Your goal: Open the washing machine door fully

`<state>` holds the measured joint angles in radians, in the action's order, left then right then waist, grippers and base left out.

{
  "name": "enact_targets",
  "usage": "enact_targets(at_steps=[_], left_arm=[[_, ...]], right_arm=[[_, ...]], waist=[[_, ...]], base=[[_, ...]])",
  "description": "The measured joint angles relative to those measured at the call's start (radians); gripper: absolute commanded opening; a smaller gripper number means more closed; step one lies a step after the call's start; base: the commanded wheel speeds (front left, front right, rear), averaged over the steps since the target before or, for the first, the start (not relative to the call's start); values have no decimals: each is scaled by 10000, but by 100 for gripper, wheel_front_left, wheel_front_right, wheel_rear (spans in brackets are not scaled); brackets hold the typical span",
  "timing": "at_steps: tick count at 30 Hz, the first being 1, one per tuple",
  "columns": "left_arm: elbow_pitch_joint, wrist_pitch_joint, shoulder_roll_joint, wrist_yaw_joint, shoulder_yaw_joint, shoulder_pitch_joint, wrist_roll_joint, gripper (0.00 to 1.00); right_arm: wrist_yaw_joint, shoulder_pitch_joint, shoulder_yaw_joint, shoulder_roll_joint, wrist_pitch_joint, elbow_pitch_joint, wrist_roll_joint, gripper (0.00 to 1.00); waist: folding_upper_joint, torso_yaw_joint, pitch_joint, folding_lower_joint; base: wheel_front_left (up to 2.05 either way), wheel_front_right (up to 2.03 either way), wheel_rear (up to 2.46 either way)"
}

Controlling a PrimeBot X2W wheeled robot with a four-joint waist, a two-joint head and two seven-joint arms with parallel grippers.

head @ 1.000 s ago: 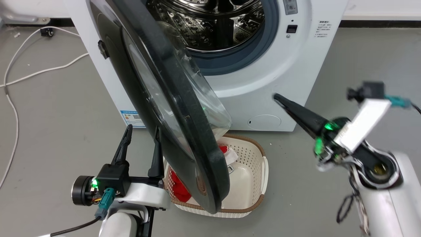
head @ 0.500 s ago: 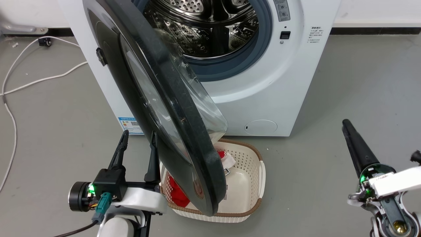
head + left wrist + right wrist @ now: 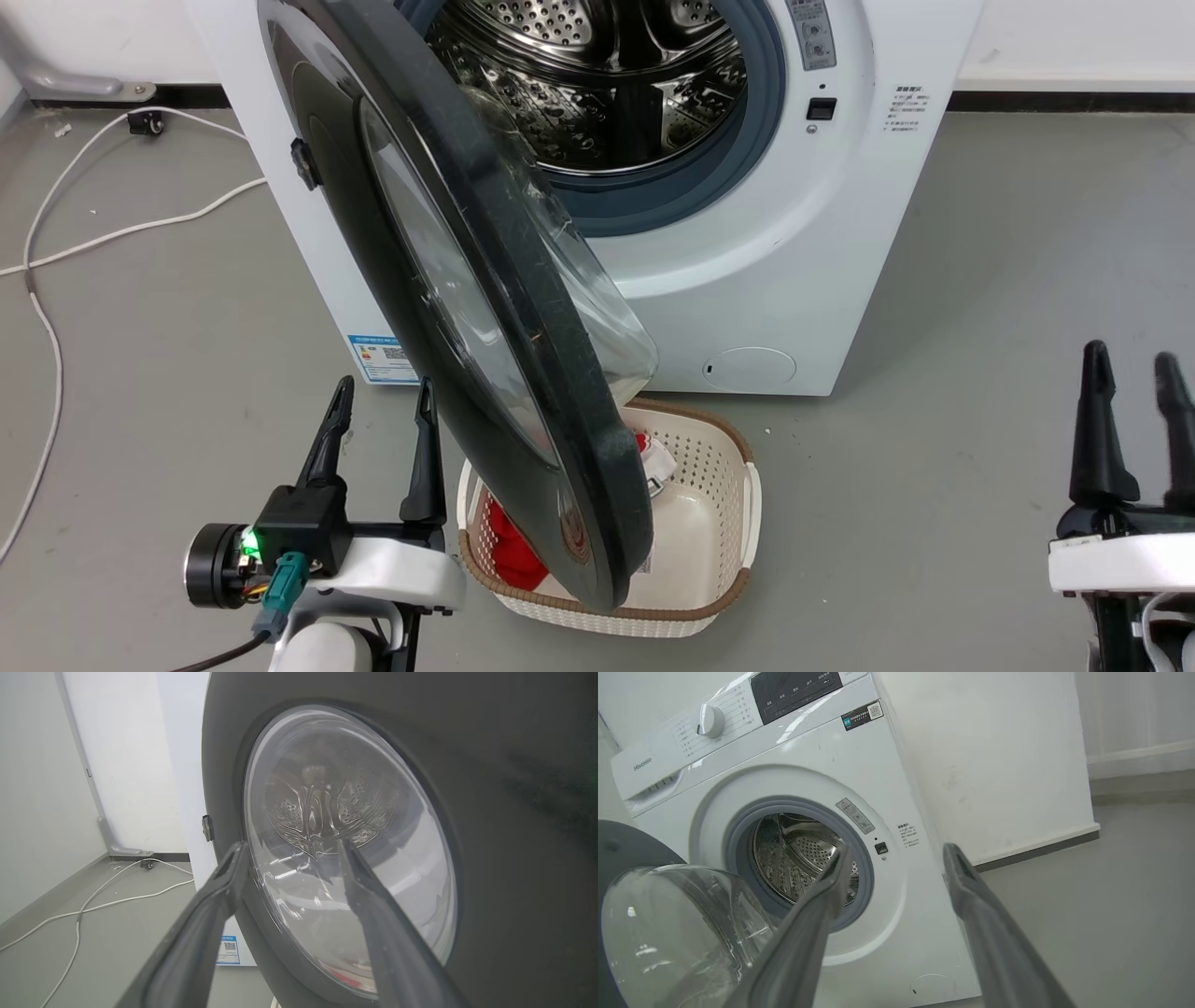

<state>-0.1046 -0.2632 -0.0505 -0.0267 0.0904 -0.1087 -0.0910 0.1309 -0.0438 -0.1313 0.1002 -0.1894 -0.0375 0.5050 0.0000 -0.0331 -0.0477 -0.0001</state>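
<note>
Door's unlatched: the washing machine door (image 3: 523, 308) stands roughly square to the washing machine (image 3: 747, 252) front, over the basket (image 3: 738, 485). I'd call it half done. Your left gripper (image 3: 385, 385) is spread and empty, just beside the door's outer face. Right gripper (image 3: 1131, 355) is spread, empty and well clear. You've got the rest of the swing left.

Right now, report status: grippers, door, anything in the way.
Left gripper jaws open, beside washing machine door. Right gripper jaws open, clear. Door part open. Laundry basket under its edge.
</note>
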Motion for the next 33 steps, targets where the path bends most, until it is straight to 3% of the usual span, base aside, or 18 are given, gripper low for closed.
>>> enact_targets(at_steps=[4, 9, 20, 32, 33], left_arm=[[15, 0, 0, 0, -27, 17, 25, 100], [27, 0, 0, 12, -59, 33, 73, 100], [77, 0, 0, 63, -107, 34, 90, 100], [61, 0, 0, 88, -140, 33, 88, 100], [56, 0, 0, 88, -138, 32, 88, 94]], right_arm=[[0, 115, -79, -42, -221, -470, -2612, 100], [0, 585, 226, -272, -111, -583, -4341, 100], [2, 782, 454, -464, -190, 309, -4554, 100], [2, 642, 487, -477, -261, 412, -4282, 100], [2, 641, 489, -477, -261, 412, -4245, 100]], waist=[[0, 7, 13, 0], [0, 23, 14, 1], [0, 88, -30, 1], [0, 115, -65, 0], [0, 117, -69, 1]], base=[[0, 0, 0], [0, 0, 0], [0, 0, 0], [0, 0, 0], [0, 0, 0]])
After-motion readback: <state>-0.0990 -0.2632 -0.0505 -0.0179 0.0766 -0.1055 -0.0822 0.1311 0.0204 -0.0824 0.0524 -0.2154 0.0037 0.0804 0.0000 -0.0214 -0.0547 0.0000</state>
